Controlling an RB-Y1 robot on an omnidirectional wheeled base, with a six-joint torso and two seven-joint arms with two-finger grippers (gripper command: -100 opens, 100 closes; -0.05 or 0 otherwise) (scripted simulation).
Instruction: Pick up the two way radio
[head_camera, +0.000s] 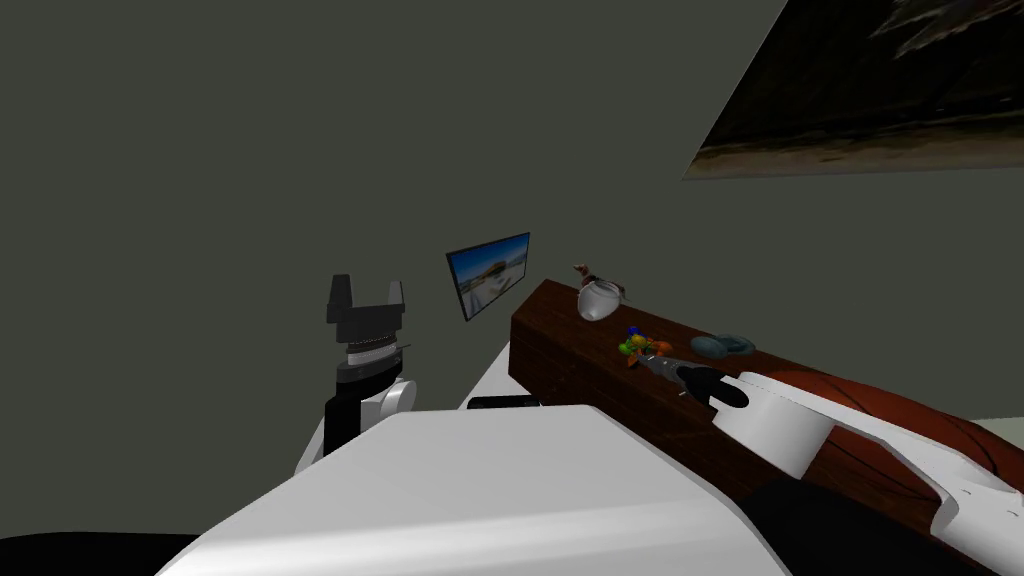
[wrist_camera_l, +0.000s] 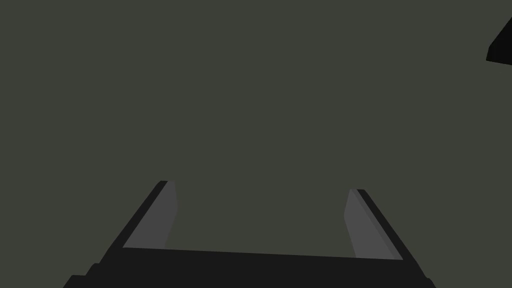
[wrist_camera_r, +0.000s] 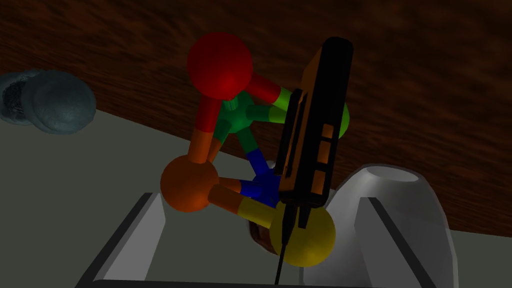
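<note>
- Our left pincer (head_camera: 366, 292) is raised at our side, well apart from the work. Its fingers are spread wide with nothing between them.
- Our right pincer (wrist_camera_r: 261, 200) hangs over the wood top (wrist_camera_r: 425, 75), fingers parted and gripping nothing.
- A grey-blue lump (wrist_camera_r: 50, 100) lies well outside one finger.
- The toy (wrist_camera_r: 232, 117), balls on coloured sticks, sits between the fingers. Its orange ball is near one finger and its yellow ball is close to the pincer's body.
- The radio (wrist_camera_r: 312, 135) is a slim black and orange slab.
  - We judge it light and stiff, with a smooth hard shell that could slip.
  - The thin aerial (wrist_camera_r: 280, 250) looks too frail to take.
  - We would press its long flat sides, about mid-body.
- The radio lies ahead of the pincer, between the fingers and nearer the one on the bowl's side. It is edge-on to us, with the aerial pointing back at the pincer's body. It overlaps the toy, but we cannot tell whether they touch.
- The pale bowl (wrist_camera_r: 425, 210) stands just beside that finger, so closing could nudge it.
</note>
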